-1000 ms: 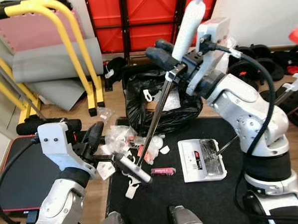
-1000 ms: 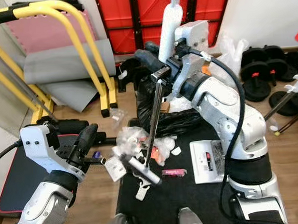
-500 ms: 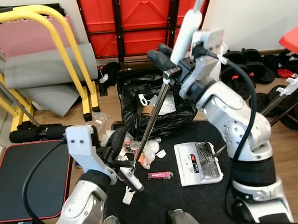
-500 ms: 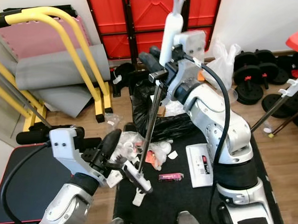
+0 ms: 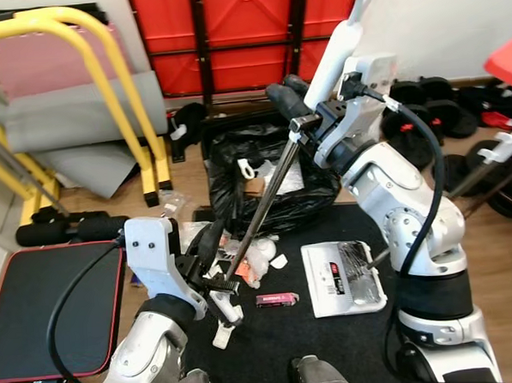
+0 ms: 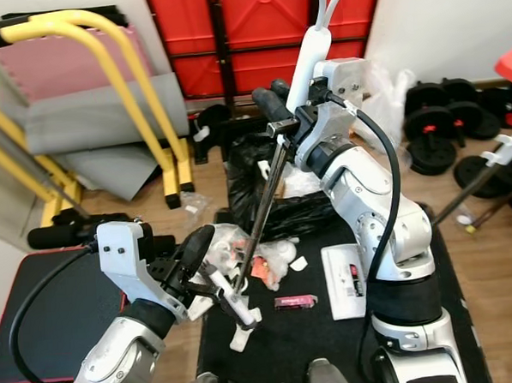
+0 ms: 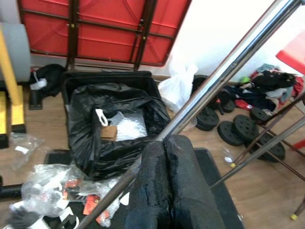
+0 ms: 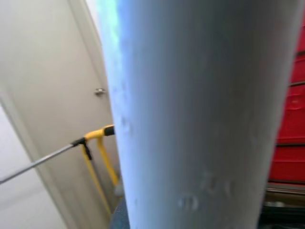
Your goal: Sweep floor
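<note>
Jaws tight on broom pole (image 5: pixel 265 195)

text: none legible | labels: too small or blurred

A white wall (image 5: pixel 453 18) is running across the upper right of the frame, with red panels (image 5: pixel 230 30) leaning against it at upper centre. Yellow bars (image 5: pixel 104 71) and grey mats (image 5: pixel 80 115) are filling the upper left. Wooden flooring (image 5: pixel 509 264) is showing at right, a black mat (image 5: pixel 332 333) is lying at lower centre, and dark weight plates (image 5: pixel 432 114) are sitting by the wall.
</note>
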Motion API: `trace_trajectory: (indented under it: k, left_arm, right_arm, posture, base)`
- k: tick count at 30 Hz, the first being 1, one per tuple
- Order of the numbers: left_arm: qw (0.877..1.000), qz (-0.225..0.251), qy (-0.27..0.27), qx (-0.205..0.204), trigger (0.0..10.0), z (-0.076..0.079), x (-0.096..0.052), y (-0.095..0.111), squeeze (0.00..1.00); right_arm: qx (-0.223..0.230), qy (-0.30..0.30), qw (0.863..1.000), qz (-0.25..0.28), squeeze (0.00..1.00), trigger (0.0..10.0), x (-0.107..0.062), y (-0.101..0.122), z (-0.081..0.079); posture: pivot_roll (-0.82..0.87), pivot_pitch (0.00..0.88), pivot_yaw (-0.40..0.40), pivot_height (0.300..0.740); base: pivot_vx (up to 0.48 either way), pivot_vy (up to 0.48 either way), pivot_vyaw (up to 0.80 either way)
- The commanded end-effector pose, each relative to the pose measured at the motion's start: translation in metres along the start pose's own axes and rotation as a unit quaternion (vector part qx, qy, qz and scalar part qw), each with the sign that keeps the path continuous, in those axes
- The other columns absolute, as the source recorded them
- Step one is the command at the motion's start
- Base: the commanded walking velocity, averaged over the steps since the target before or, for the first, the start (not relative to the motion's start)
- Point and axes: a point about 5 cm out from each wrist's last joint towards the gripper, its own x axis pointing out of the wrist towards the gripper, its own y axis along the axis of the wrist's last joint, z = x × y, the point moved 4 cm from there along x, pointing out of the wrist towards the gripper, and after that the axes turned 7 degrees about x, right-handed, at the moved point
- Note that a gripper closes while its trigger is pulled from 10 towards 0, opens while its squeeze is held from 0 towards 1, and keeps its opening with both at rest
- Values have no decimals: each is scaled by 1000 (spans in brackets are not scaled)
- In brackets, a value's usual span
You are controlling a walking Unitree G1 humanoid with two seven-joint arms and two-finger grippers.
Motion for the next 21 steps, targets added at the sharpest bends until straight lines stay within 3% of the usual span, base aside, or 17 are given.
trace_trajectory:
  k: [1, 21]
  left_arm:
    - [1000, -3, -22, 3, 10000, 6, -2, -1, 0]
    - [1000, -5, -21, -3, 10000, 6, -5, 0, 0]
  right_arm:
    - [2, 3, 1000, 19, 0, 10000, -2, 5, 0]
    - [4, -12, 1000, 28, 0, 10000, -2, 5, 5]
  posture:
    - [-101, 184, 12, 740]
    - [-90, 207, 13, 740]
  base:
    - [0, -296, 0]
    - [0, -341, 0]
